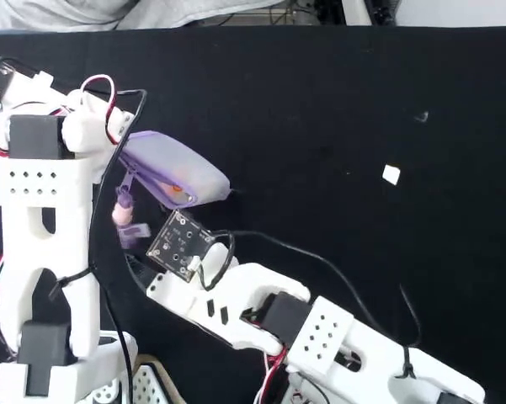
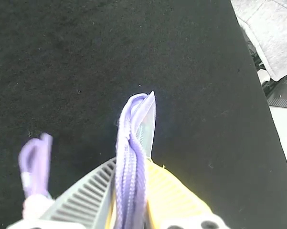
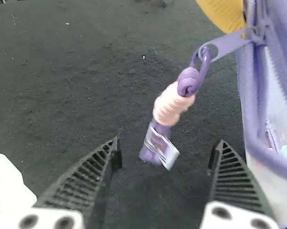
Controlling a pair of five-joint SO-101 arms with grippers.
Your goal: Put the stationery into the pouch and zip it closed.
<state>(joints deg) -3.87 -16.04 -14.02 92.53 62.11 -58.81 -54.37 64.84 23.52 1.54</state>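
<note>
Surface: black cloth table [image 1: 337,93]. Its far edge meets grey fabric [image 1: 67,10] and cables in the room behind.

Left: left gripper [image 2: 131,166], its jaws pinched on one end of the purple pouch [image 1: 175,175]. The pouch is held edgewise near the table's left side.

Beside the pouch: zipper pull [image 3: 168,112], a purple and pink cord with a tag, hanging from the slider.

Centre: right gripper [image 3: 166,149], its jaws spread wide, one on either side of the tag and not touching it.

Right: small white block [image 1: 391,174], possibly an eraser, lying well apart from the pouch and both arms.

Open room: cloth stretches from the pouch to the far and right edges, with the block lying in that stretch.
</note>
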